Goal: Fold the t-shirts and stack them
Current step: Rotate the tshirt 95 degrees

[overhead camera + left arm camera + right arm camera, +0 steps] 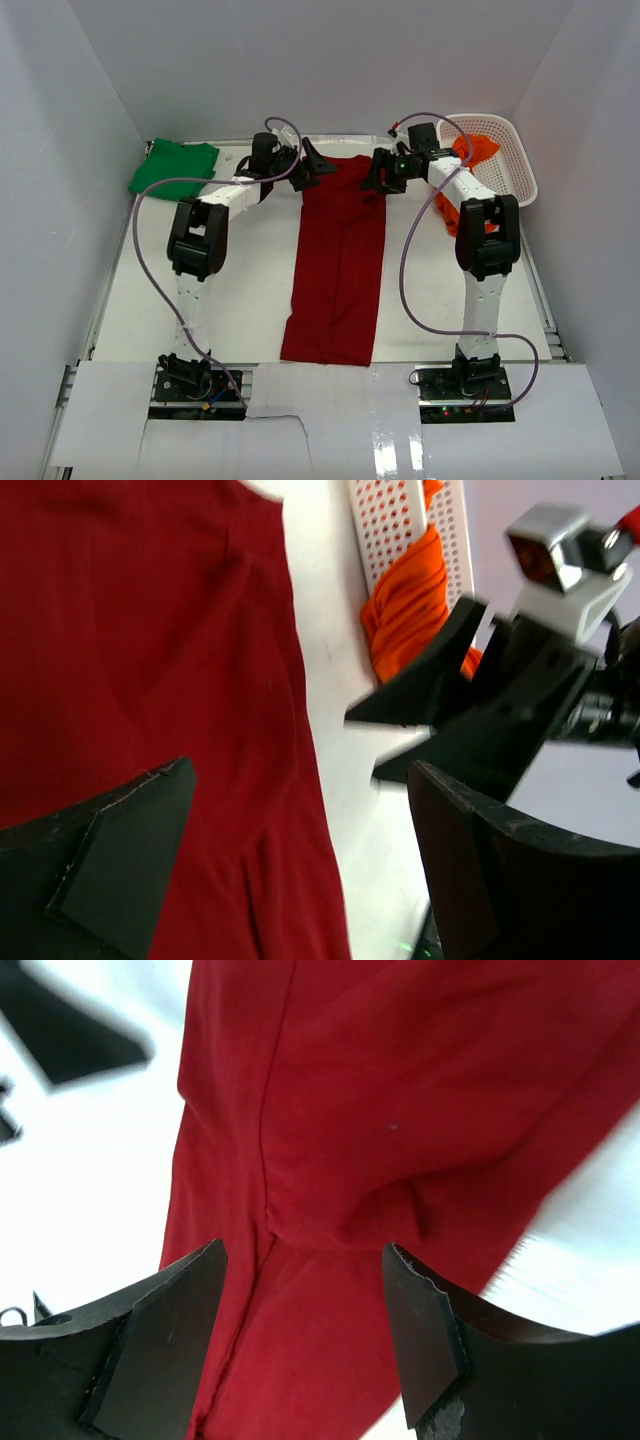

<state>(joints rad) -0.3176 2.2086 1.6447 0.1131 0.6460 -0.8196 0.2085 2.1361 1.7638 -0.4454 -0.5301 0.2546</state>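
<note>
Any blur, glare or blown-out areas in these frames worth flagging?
Top external: sharp, evenly lit, glare on the glossy front sheet. Left wrist: right gripper blurred, dark red t-shirt fairly clear. Right wrist: table blown out white, shirt seams sharp.

Robot lab cell: plain white walls [60, 150] box in white table [250, 290]; left arm base [187, 382], right arm base [466, 385] bolted at edge
</note>
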